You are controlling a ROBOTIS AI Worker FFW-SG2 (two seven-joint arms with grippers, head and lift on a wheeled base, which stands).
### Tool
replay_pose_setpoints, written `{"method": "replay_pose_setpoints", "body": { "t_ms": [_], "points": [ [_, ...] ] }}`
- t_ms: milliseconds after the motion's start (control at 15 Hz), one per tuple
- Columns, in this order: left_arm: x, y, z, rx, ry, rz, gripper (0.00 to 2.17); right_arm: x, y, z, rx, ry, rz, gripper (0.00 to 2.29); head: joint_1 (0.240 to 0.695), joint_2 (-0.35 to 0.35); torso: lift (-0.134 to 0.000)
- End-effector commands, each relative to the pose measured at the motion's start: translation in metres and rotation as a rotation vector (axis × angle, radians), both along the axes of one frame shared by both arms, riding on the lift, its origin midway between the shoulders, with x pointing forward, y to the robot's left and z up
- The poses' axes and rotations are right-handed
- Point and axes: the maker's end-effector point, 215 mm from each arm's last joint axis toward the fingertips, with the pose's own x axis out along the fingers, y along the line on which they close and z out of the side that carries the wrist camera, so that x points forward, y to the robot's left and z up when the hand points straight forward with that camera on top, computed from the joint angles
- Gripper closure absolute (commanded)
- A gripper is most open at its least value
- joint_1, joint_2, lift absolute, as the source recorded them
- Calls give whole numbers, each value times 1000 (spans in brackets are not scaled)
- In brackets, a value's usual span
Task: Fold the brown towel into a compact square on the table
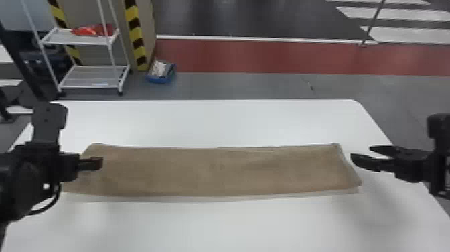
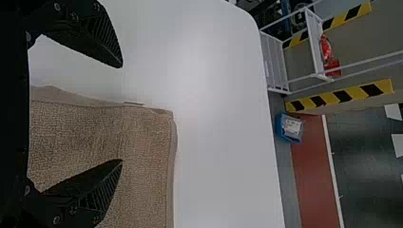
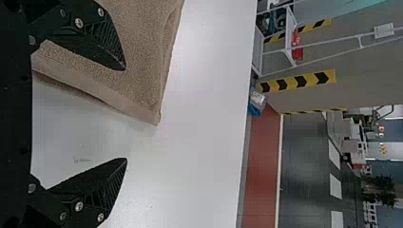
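Closest in, it's the left arm (image 1: 20, 187), dark and bulky, off the left end of the brown towel (image 1: 214, 171). Out at its tip the left hand (image 1: 101, 163) hangs over that same end of the towel, and it's open — wide open, in the left wrist view, with one finger over the cloth and the other past the towel's edge, over bare white. Whether any finger touches the cloth, I can't tell.

And there's the towel itself, laid flat across the white desk (image 1: 234, 228) in a long, low strip, far longer than it is deep! A paler layer peeks out along its near edge, and the right end runs at a slant, its layers showing at the side.

Over to the right hand (image 1: 361, 152), just off the towel's right end, near the far corner — also open, fingers well parted. The right wrist view puts one finger in line with the cloth, the other beside the towel.

Beyond the towel's left half, past the desk, stands a white rack (image 1: 78, 41) with a red item (image 1: 88, 31) on its upper shelf. A blue bin (image 1: 160, 79) sits on the floor, also beyond the towel's left half.
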Motion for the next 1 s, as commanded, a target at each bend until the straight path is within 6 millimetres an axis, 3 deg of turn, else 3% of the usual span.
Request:
{"method": "replay_pose_setpoints", "body": {
  "t_ms": [0,333,533,667,800,867,933],
  "points": [
    [-2,-1,-5,-6,13,-3,211,0,1,0,0,0,1,232,695,-57,-128],
    [-5,4,-16,-8,36,0,218,-3,-2,1,-2,2,-6,232,695,-55,-128],
    [-5,4,-24,-24,56,-9,421,-5,0,0,-13,1,-1,232,695,-57,-128],
    [-4,4,-25,-29,61,-14,431,-5,-1,0,-24,2,-2,232,695,-56,-128],
    [-3,4,-23,-31,59,-19,731,-5,-1,4,-23,3,-5,232,695,-56,-128],
    [-3,3,-23,-34,62,-20,731,-5,-1,4,-24,5,-6,232,695,-55,-128],
    [-3,2,-24,-36,64,-23,981,-6,-1,4,-23,6,-6,232,695,-55,-128]
  ]
}}
